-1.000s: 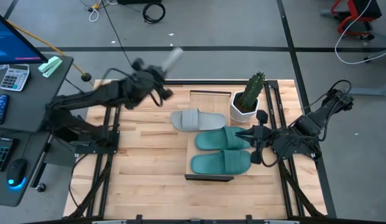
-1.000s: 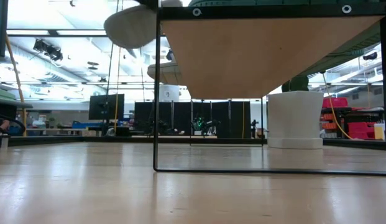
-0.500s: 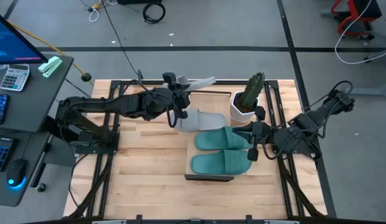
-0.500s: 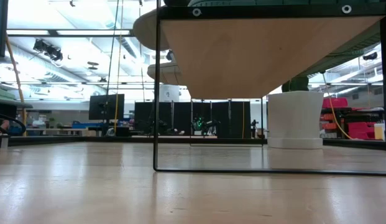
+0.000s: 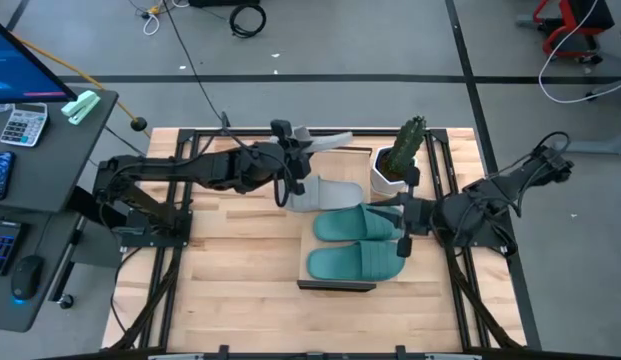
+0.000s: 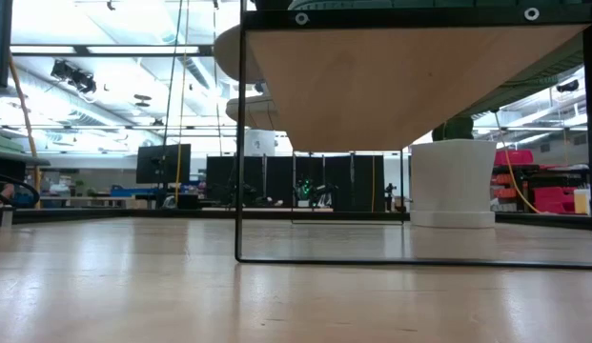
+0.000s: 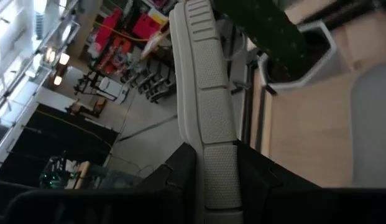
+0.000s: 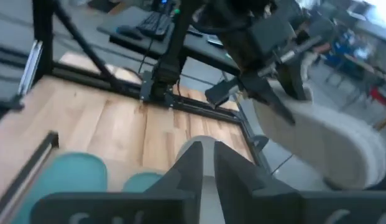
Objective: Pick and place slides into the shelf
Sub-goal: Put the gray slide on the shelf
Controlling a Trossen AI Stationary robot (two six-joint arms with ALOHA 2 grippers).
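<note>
Near edge, shelf (image 5: 335,285): its near dark metal end sits at the worktop's (image 5: 230,270) middle.

On the shelf, nearest: two teal slides (image 5: 355,262), side by side, soles down, toes toward the worktop's right edge.

Just right of the teal pair: my right gripper (image 5: 401,230), high over the shelf's right side, fingers drawn almost together, nothing between them. In its wrist view the fingers (image 8: 191,163) point over the teal slides toward the left arm.

Next back on the shelf: one grey slide (image 5: 323,192), flat, touching the farther teal slide's edge.

Above the far-left part of the shelf: my left gripper (image 5: 290,160), clamped on the second grey slide (image 5: 320,140), which is held on edge in the air and juts toward the far right, over the shelf's far end. The wrist view shows my fingers (image 7: 180,168) pinching its ribbed sole (image 7: 205,112).

Far right of the shelf: potted cactus (image 5: 400,160), standing just beside the flat grey slide.
</note>
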